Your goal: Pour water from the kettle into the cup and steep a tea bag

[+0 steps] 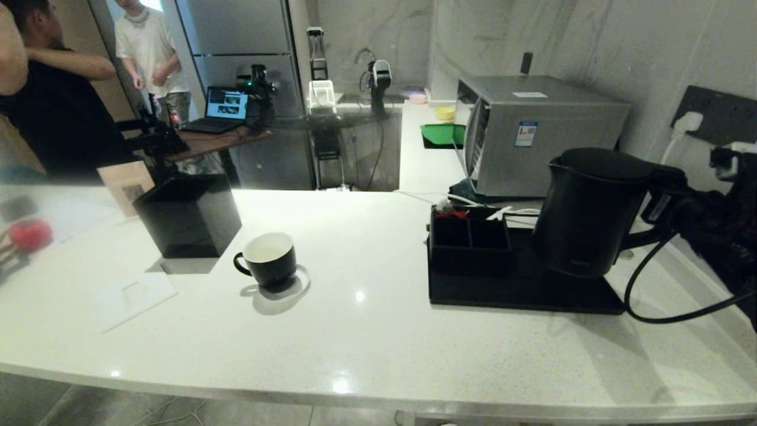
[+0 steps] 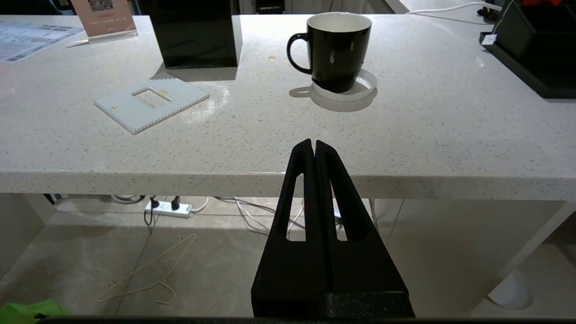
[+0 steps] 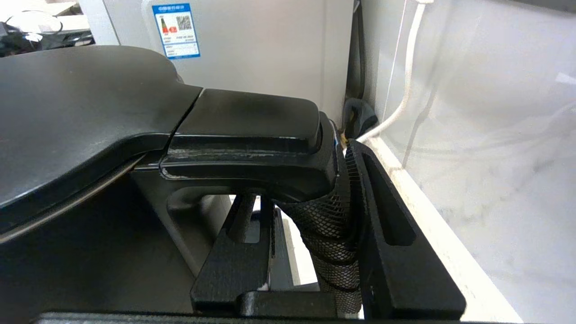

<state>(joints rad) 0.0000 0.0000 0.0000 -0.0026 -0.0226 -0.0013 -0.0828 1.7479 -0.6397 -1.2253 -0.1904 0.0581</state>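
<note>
Toward the left end of the white speckled worktop (image 1: 366,331) stands an open-topped black square box (image 1: 188,214). Just right of it, the small glossy black cup with a white inside (image 1: 267,257) sits on a thin white ring, handle pointing left. The left gripper (image 2: 313,146) hangs off the worktop's front edge, fingers pressed together. Above the flat black tray (image 1: 520,290) near the right end, the tall matte black kettle (image 1: 591,210) is held up, its mesh-wrapped handle pinched by the right gripper (image 3: 315,225).

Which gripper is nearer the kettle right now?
Right. The right gripper has its fingers around the kettle handle. The left gripper is shut, off the counter's front edge, far from it.
</note>
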